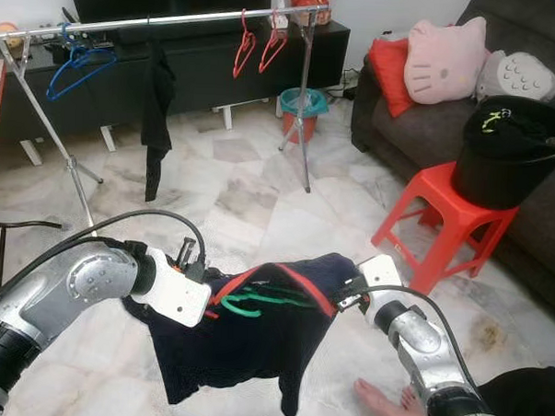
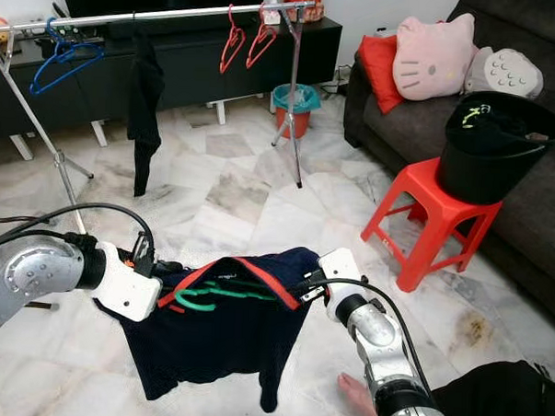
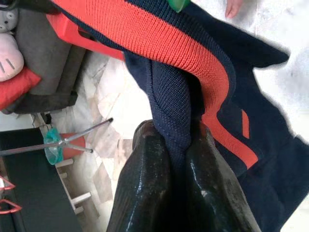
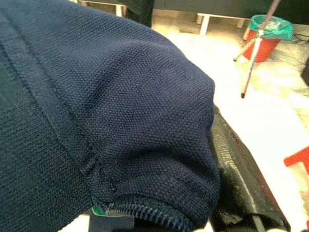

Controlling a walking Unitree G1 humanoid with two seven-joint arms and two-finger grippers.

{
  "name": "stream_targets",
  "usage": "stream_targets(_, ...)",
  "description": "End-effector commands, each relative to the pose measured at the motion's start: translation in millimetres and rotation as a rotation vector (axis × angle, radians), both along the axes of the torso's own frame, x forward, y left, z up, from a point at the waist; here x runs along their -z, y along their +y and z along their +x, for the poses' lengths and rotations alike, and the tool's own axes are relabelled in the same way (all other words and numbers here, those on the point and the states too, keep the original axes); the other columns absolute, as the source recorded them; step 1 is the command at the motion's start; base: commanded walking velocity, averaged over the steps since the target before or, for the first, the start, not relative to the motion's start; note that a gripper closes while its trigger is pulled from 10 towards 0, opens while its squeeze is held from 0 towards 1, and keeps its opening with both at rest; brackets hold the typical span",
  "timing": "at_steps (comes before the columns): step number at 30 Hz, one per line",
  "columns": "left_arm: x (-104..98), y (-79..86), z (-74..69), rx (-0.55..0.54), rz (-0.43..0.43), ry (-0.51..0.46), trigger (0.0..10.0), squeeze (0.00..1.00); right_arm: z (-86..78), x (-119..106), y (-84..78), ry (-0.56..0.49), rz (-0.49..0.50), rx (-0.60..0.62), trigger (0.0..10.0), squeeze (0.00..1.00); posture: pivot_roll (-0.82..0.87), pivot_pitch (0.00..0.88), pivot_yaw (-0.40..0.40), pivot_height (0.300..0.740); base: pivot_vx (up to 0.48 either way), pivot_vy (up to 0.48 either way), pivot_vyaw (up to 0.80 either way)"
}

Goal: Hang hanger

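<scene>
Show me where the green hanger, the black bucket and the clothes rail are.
green hanger (image 1: 255, 303), left eye view, on its arm inside the shirt's neck
black bucket (image 1: 500, 172), left eye view, on its front wall
clothes rail (image 1: 194, 20), left eye view, mid-bar

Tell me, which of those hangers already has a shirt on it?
The green hanger, held low between the left gripper and right gripper, sits inside the navy shirt. The blue hanger and two red hangers hang bare on the rail.

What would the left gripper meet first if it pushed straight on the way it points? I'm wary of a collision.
Its fingers are clamped on the navy shirt, so that cloth comes first; past it probably bare floor, though depth is unclear.
</scene>
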State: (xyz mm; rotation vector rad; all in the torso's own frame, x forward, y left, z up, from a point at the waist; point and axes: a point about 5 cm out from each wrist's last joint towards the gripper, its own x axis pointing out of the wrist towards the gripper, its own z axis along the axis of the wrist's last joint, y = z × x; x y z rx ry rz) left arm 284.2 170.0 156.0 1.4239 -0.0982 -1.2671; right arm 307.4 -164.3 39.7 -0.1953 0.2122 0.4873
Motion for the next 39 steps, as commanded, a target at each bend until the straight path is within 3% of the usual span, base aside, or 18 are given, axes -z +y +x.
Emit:
stream_targets(1,-8,5.3,-0.6,0.003,-0.032,-0.006,10.0,0.0,-1.9,1,-0.1,0.005,0.007,-0.01,0.0,0.0,-0.1,0.0,-0.024,0.74,0.0,0.0,0.0)
stream_targets(5,-16,2.3,-4.9,0.068,-0.095,-0.027,10.0,0.0,-4.9,4,-2.7,0.018,-0.013,-0.027,0.0,0.0,-0.1,0.0,-0.024,0.74,0.0,0.0,0.0)
stream_targets(8,-18,1.3,-11.3,0.161,-0.072,-0.034,10.0,0.0,-8.4,8,-6.7,0.043,-0.041,-0.052,0.0,0.0,-0.1,0.0,-0.024,0.74,0.0,0.0,0.0)
stream_targets(19,-17,-6.2,-20.9,0.292,-0.042,-0.002,10.0,0.0,-15.4,17,-11.1,0.091,-0.055,-0.079,0.0,0.0,-0.09,0.0,-0.022,0.74,0.0,0.0,0.0)
stream_targets(25,-19,-10.2,-23.4,0.36,-0.019,0.003,10.0,0.0,-19.7,21,-9.9,0.131,-0.004,-0.094,0.0,0.0,-0.09,0.0,-0.017,0.74,0.0,0.0,0.0)
stream_targets(30,-30,-17.0,-19.9,0.311,-0.196,0.06,10.0,0.0,-23.4,29,-11.0,0.159,-0.02,-0.054,0.3,0.0,-0.08,0.0,-0.02,0.74,0.0,0.0,0.0)
stream_targets(31,-29,-17.6,-19.5,0.306,-0.211,0.063,10.0,0.0,-24.1,31,-11.5,0.163,-0.029,-0.037,5.4,0.0,-0.08,0.0,-0.021,0.74,0.0,0.0,0.0)
stream_targets(32,-29,-18.0,-19.2,0.303,-0.22,0.064,10.0,0.0,-24.5,32,-11.7,0.165,-0.036,-0.027,5.4,0.0,-0.08,0.0,-0.021,0.74,0.0,0.0,0.0)
stream_targets(33,-28,-18.8,-19.5,0.301,-0.232,0.071,10.0,0.0,-25.0,33,-11.7,0.167,-0.038,-0.015,10.0,0.0,-0.08,0.0,-0.021,0.74,0.0,0.0,0.0)
stream_targets(34,-28,-19.3,-19.7,0.3,-0.24,0.076,10.0,0.0,-25.3,34,-11.6,0.169,-0.04,-0.007,10.0,0.0,-0.08,0.0,-0.021,0.74,0.0,0.0,0.0)
stream_targets(35,-26,-20.1,-20.6,0.303,-0.237,0.083,10.0,0.0,-25.6,34,-11.5,0.17,-0.039,-0.002,10.0,0.53,-0.08,0.0,-0.021,0.74,0.0,0.0,0.0)
stream_targets(36,-26,-20.1,-20.6,0.303,-0.237,0.083,10.0,0.0,-25.6,34,-11.5,0.17,-0.039,-0.002,10.0,0.53,-0.08,0.0,-0.021,0.74,0.0,0.0,0.0)
stream_targets(37,-24,-20.1,-21.4,0.306,-0.231,0.092,10.0,0.0,-25.9,35,-11.1,0.173,-0.022,0.005,10.0,1.0,-0.08,0.0,-0.021,0.74,0.0,0.0,0.0)
stream_targets(39,-24,-20.0,-21.4,0.309,-0.227,0.09,10.0,0.0,-25.9,35,-11.2,0.171,-0.022,0.006,10.0,1.0,-0.08,0.0,-0.021,0.74,0.0,0.0,0.0)
